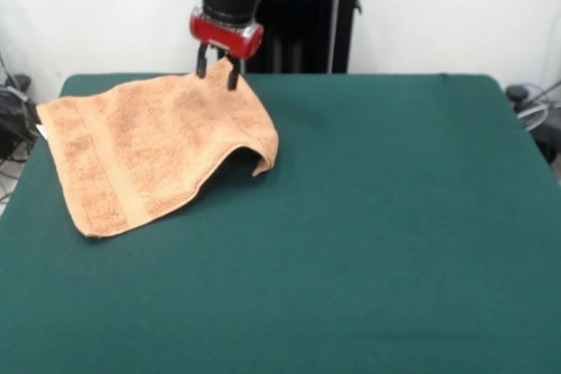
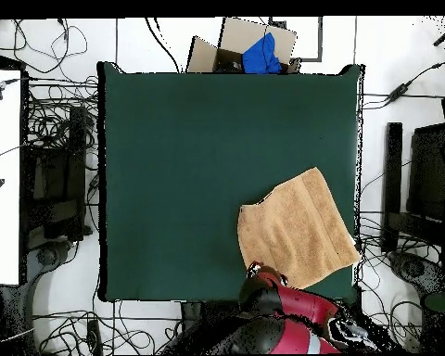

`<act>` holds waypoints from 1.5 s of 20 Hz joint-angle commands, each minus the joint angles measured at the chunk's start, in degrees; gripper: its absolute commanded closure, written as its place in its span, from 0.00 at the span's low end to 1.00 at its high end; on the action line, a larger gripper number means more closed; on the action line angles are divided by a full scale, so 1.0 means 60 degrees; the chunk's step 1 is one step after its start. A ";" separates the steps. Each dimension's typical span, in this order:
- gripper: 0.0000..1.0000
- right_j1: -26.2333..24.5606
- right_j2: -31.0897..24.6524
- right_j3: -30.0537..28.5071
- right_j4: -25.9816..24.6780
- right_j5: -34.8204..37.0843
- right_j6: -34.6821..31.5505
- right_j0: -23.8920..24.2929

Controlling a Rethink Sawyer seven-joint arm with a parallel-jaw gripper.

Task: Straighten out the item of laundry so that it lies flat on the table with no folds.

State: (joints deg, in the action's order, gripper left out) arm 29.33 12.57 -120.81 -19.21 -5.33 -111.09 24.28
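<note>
At the far left part of the green surface (image 1: 368, 243), the peach-orange towel (image 1: 145, 151) lies mostly spread, though its right-hand corner (image 1: 261, 153) rises in a hump with the tip curled under and a shadowed hollow beneath it. From above, the gripper (image 1: 218, 74) hangs at the towel's far edge, its jaws almost fully spread, their tips at or just over the cloth; whether they touch it I cannot tell. Nothing is pinched. Seen from overhead, the towel sits near one corner of the surface, just beside the arm (image 2: 286, 320). My judgement: this is the flattening step, with one fold left. Next, the jaws would need to take that raised corner and draw it outward, away from the towel's middle, until the hump lies down.
</note>
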 commanded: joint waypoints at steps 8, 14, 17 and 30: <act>0.00 0.1737 -0.1882 -0.0434 0.1425 0.1379 -0.1794 -0.0157; 0.00 0.1171 -0.2197 -0.0314 0.2243 0.0413 -0.2496 -0.0209; 0.00 0.0803 -0.2174 -0.0076 0.2750 0.0060 -0.2669 -0.0401; 0.00 0.1236 -0.1252 0.0315 0.4912 0.0839 -0.2480 -0.2012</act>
State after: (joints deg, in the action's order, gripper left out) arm 36.70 6.87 -123.09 3.91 -2.13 -111.09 15.37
